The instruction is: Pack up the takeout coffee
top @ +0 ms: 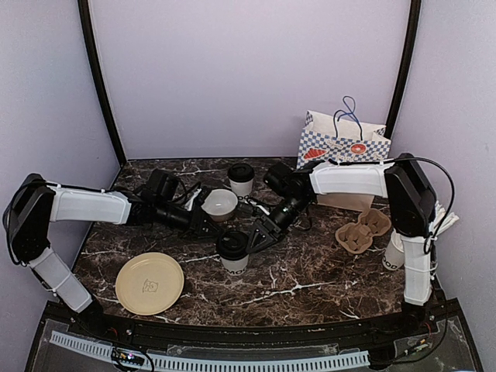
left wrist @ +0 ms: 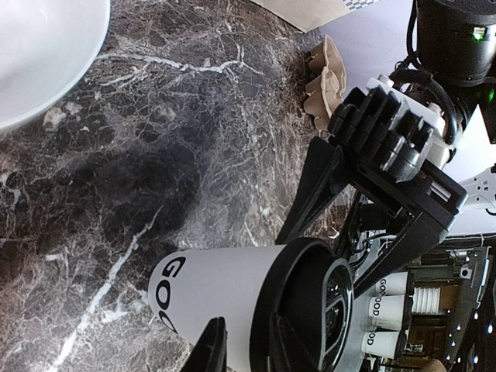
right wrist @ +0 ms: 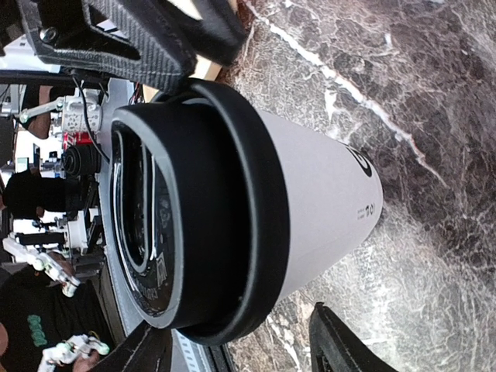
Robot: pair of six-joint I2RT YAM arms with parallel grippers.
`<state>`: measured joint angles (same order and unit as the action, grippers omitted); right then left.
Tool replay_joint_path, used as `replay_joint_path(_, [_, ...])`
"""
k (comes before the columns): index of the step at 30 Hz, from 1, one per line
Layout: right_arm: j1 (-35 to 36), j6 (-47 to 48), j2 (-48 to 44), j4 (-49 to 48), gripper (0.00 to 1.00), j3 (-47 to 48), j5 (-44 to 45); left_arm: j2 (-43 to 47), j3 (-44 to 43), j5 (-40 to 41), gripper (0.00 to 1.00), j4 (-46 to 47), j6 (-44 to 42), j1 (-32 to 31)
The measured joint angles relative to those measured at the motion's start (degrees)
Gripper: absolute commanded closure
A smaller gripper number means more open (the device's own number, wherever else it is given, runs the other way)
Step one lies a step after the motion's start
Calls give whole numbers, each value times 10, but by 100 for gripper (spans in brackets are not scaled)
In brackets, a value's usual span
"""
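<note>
Black-lidded cup (top: pixel 232 252) stands on the worktop (top: pixel 310 279); right tool (top: pixel 253 236) just beside it, jaws apart; left tool (top: pixel 210 227) opposite, whether clamped I cannot tell.

Your left arm (top: pixel 85 205) and right arm (top: pixel 349 178) share one build: white link covers set between black joint housings. A thin black cable (top: pixel 442 169) loops over the right arm. The right pincer (top: pixel 249 235) has black, open-framed triangular fingers on a ribbed black body (left wrist: pixel 380 128). A green light (left wrist: pixel 474 32) glows on the black housing behind it.
</note>
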<state>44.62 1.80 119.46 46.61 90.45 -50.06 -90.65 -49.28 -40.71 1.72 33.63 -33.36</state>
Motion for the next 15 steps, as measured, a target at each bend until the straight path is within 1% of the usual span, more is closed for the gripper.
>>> replay_joint_path(8, [1,-9,4,28,44,20,20,1,0,5,81,-2,-6,0])
replay_joint_path(12, [-1,12,5,37,42,33,28,11,-3,17,78,-19,-13,-2])
replay_joint_path(15, [-4,31,5,39,38,41,33,21,-11,32,73,-46,-22,-4])
